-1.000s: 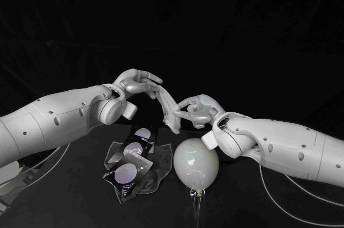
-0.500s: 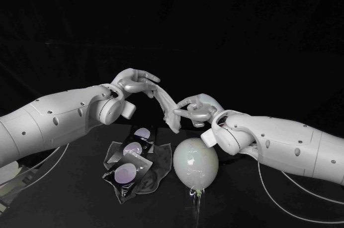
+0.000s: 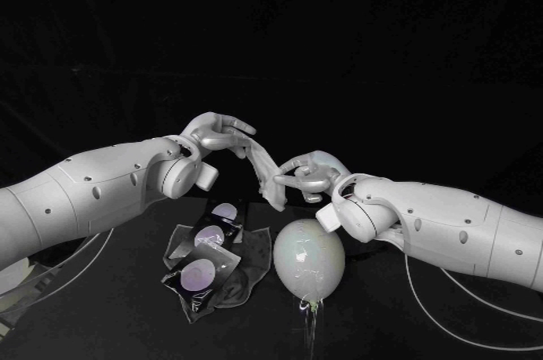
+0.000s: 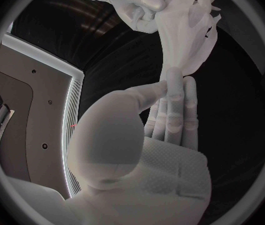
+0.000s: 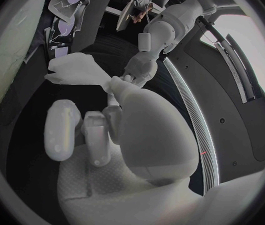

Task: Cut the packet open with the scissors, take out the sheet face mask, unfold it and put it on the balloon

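Aloft, fingers (image 3: 230, 128) tight on sheet mask (image 3: 269, 178)

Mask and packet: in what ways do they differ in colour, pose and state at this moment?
The mask is pale and plain; the packet is dark and glossy, with pale round patches. The mask hangs in the air, held between the left hand and the right hand; the packet lies on the table, touched by neither. The mask is a narrow folded strip; the packet is spread out. Both look thin and crumpled.

glossy balloon (image 3: 309, 256), limp cloth-like mask (image 3: 267, 174)
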